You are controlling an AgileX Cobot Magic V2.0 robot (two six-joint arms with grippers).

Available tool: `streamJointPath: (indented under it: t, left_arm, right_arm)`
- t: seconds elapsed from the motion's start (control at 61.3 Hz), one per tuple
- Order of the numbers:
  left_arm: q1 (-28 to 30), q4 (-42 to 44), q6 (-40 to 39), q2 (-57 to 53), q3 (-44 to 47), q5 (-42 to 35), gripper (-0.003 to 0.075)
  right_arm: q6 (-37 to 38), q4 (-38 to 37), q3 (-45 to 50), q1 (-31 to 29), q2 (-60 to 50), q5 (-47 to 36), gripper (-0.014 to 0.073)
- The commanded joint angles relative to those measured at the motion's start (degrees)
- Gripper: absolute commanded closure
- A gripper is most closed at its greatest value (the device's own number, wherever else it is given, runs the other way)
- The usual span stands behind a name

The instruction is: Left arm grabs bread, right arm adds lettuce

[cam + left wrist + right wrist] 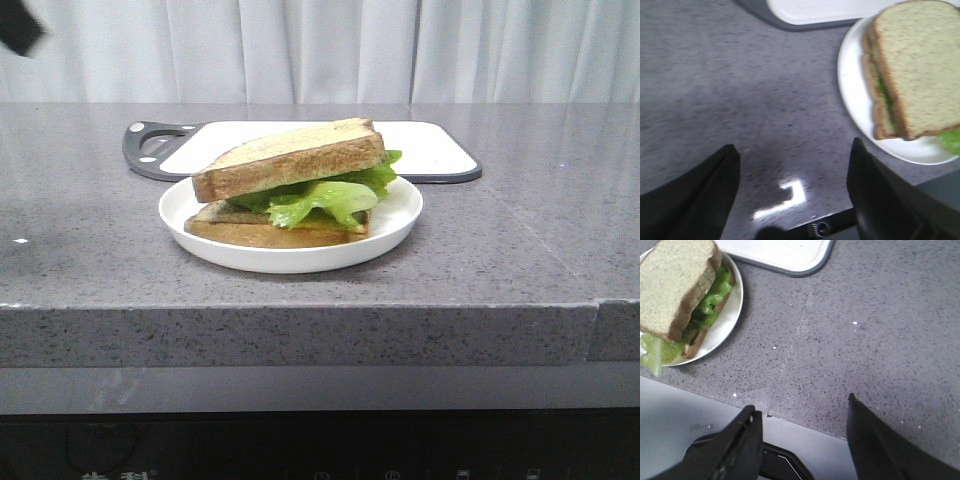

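Bread, the thicker slice, sits on top of the stack, tilted, its right end propped higher on the lettuce. Lettuce is sandwiched between it and a thinner bottom slice; the ruffled green spills out on the front and right of the stack. All of it rests on a white plate near the front edge of the grey worktop, roughly midway between its left and right ends.

Judgement: task looks essentially complete. Lettuce is in, bread is placed over it, nothing is held. At most the arms have to pull clear; the top slice sits a bit skewed but seems stable.

Left gripper: fingers spread wide, nothing between them, hanging over bare worktop with the plate just beside it. Front view shows only a dark scrap at the top left corner, likely part of the left arm, but I cannot be sure.

Right gripper: also spread apart and empty, positioned over the front edge of the worktop, well apart from the plate.

Surroundings: white cutting board with dark rim and handle lies behind the plate, toward the back edge. Pale curtain beyond. Nothing stands in the way of either arm.
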Motion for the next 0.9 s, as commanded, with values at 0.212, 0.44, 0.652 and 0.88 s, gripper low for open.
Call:
streamJointPath:
  t: [0.212, 0.44, 0.652, 0.88]
  left_arm:
    - [0.16, 15.10, -11.70, -19.87, 7.83, -7.14, 0.0260]
    - [0.16, 15.10, -11.70, -30.77, 14.23, -9.99, 0.0279]
    - [0.16, 15.10, -11.70, -33.72, 15.47, -10.08, 0.0524]
    - [0.16, 15.10, -11.70, -33.72, 15.47, -11.05, 0.0741]
  right_arm:
    - [2.00, -0.50, 9.60, -0.27, -11.10, -11.23, 0.0192]
    - [2.00, -0.89, 16.29, -0.27, -18.76, -14.22, 0.0195]
    - [2.00, -0.91, 18.43, -0.27, -21.58, -14.87, 0.0403]
    - [1.95, -0.91, 18.55, -0.27, -21.51, -14.87, 0.0661]
